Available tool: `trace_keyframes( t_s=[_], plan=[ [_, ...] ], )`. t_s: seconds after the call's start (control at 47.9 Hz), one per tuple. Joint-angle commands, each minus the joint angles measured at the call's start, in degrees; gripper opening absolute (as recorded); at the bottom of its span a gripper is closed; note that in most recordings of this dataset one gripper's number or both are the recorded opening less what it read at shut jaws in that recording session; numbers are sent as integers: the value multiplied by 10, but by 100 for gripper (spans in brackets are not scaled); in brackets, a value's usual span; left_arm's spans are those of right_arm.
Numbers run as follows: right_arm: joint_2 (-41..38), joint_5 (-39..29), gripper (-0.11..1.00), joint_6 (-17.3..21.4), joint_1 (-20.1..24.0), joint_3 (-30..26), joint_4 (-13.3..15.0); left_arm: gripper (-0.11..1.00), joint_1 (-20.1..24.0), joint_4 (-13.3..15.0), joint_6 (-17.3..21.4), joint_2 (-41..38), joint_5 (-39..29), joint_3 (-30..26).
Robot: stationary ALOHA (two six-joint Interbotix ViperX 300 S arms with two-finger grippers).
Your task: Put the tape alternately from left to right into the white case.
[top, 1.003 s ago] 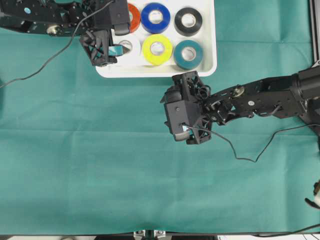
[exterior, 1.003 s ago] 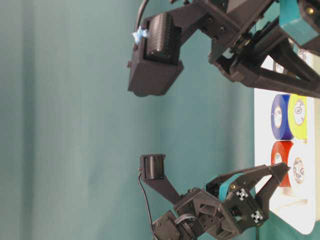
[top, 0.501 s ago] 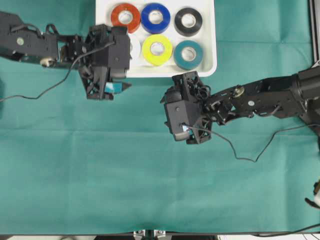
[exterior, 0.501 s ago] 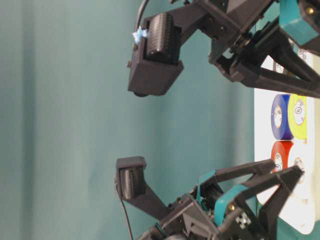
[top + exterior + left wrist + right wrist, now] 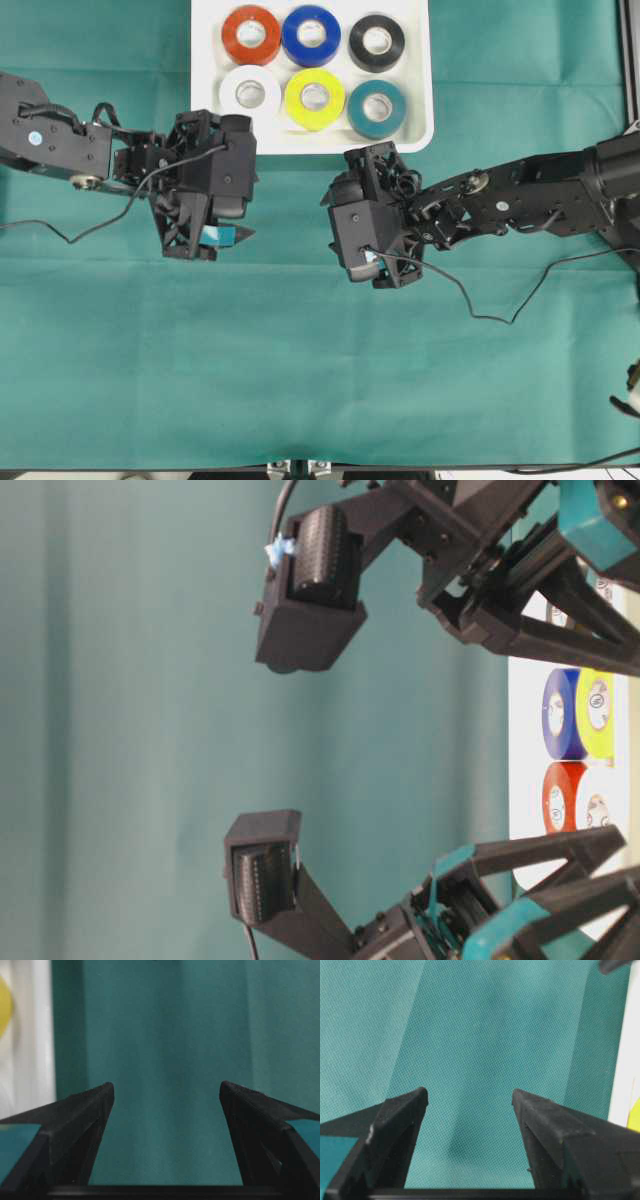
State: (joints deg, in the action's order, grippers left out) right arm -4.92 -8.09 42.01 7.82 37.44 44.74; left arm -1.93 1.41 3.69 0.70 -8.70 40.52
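All six rolls of tape sit in the white case (image 5: 415, 100) at the top centre of the overhead frame: red-orange (image 5: 251, 33), blue (image 5: 310, 34) and black (image 5: 377, 41) in the upper row, white (image 5: 249, 92), yellow (image 5: 315, 98) and teal (image 5: 376, 107) below them, each apart from the rim. Judged from that, the placing looks finished and the step in hand is clearing the arms away. The left end effector (image 5: 205, 235) hangs over bare green cloth (image 5: 300, 380) on the table just below the case's lower left corner, its fingers spread and holding nothing; the right end effector (image 5: 385, 165) sits just below the case's lower right corner, also spread wide and empty. To do this well, each arm should draw off low and away from the case, keeping the fingers parted so nothing snags the raised rim or nudges a roll out of line. The overhead view alone clearly shows all six rolls and both arms at once. The left wrist view adds the clear gap between its fingers (image 5: 75, 1125), with only a sliver of the case and yellow roll at the far left. The table-level view shows just four rolls clearly, the rest partly hidden behind one arm.
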Motion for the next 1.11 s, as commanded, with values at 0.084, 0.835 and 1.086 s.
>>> trace_keyframes(
  t_s=[0.084,0.835,1.086],
  plan=[
    [18,3,76,1,2,-5,-1,37,-4,1,-2,11,11,0],
    [82,-2,76,2,2,28,-1,37,-5,1,-2,63,13,30],
    [110,-2,76,2,2,46,-1,37,-5,2,-2,98,14,56]
  ],
)
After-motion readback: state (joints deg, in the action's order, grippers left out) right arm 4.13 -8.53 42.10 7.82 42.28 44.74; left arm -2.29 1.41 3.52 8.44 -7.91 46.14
